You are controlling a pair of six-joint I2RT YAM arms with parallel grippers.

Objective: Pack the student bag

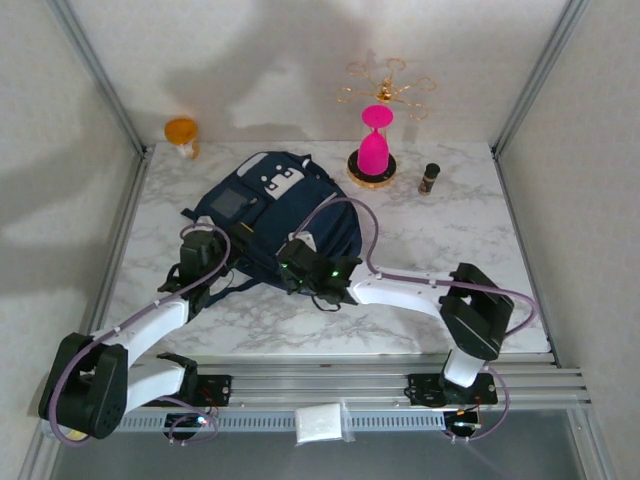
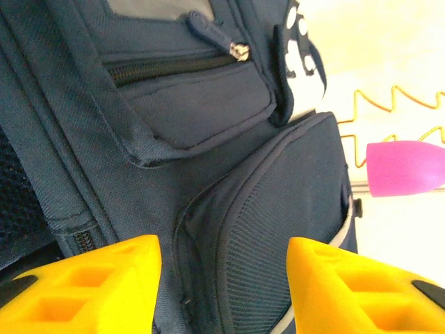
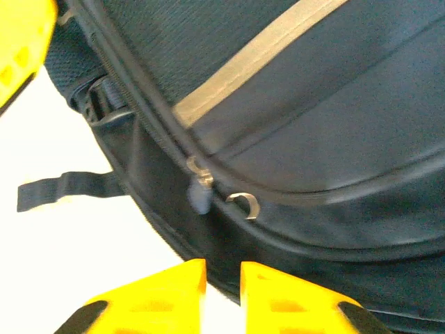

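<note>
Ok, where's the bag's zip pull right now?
In the right wrist view, the zip pull hangs on the student bag, left of centre. It is just ahead of the right arm's jaws, with a small metal ring immediately to its right.

We see the student bag lying flat on the marble table, front up (white patches at the far end). Navy fabric, light stripe, front pocket zip shut.

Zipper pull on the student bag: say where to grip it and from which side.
Probably pinch the dangling tab of the zipper pull, coming from the table side where the right end effector sits; it hangs against the side of the student bag.
</note>
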